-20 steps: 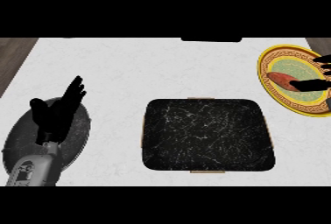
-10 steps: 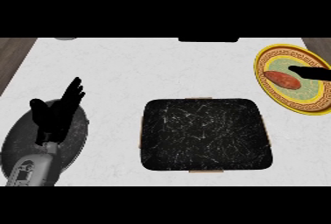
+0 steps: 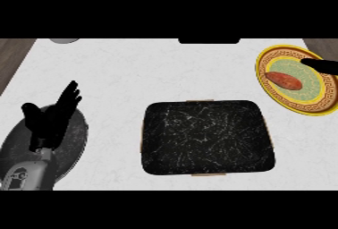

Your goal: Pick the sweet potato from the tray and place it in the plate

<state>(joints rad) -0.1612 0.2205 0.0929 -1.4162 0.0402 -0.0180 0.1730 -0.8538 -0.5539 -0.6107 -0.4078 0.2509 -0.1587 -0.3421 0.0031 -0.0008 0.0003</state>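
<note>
We see the sweet potato [image 3: 285,80] lying on the yellow plate [image 3: 272,92] at the far right, angled across its green middle, with nothing curled round it. Our right hand [image 3: 321,65] shows only as a dark tip over the plate's right rim, apart from the potato; too little of it is in view for us to tell how it is set. Our left hand [image 3: 54,115] rests at the left, fingers straight and spread, holding nothing, above a dark round pan [image 3: 76,143].

The placing looks done to us, so the risks are small ones. The potato is long and rounded, and it could roll toward the rim if the right hand brushes it while pulling away, since that hand hangs just beside it. The plate sits close to the counter's right edge, partly cut off by the view, so a sideways knock could shift it outward. A clean lift up and away from the potato would avoid both.

The black marbled tray [image 3: 208,137] sits in the middle of the white counter [image 3: 132,71], well apart from the plate, and nothing lies on it. A small grey round thing [image 3: 64,40] peeks in at the top left, and a dark shape [image 3: 209,40] at the top edge; neither is near the plate. Nothing stands between the right hand and its way out
</note>
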